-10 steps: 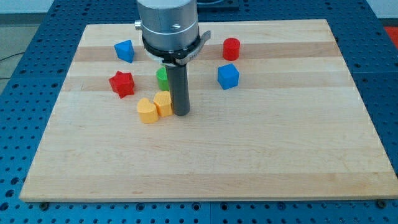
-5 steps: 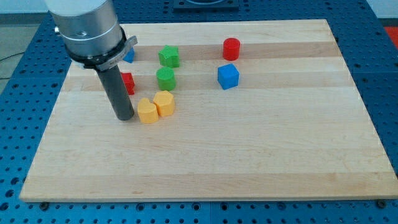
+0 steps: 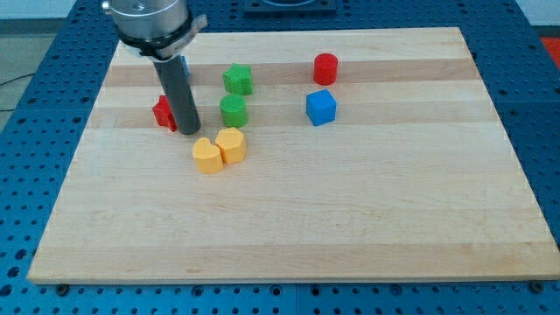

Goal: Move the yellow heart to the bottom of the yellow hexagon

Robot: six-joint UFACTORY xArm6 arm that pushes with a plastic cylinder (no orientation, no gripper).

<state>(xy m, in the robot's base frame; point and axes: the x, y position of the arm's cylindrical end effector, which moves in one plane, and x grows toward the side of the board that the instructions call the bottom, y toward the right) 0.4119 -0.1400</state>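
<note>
Camera view shows a wooden surface (image 3: 350,219) with blocks gathered toward its top-left part. A green star (image 3: 237,79) lies near the top edge, with a green round block (image 3: 233,110) just below it. A red cylinder (image 3: 325,67) sits toward the top right, and a blue cube (image 3: 321,107) lies below it. A red block (image 3: 163,112), its shape partly hidden, sits behind the rod near the left edge, and a sliver of a blue block (image 3: 184,66) peeks out beside the rod higher up.

The yellow heart (image 3: 207,156) and the yellow hexagon (image 3: 231,144) touch each other, the heart on the left and slightly nearer the bottom edge. They lie left of the surface's centre, just below the green round block.

My tip (image 3: 189,129) rests just above and left of the yellow heart, close but apart from it. There are no fingers here, only the rod.

The rod stands nearly upright, its metal collar (image 3: 150,19) at the top-left corner.
</note>
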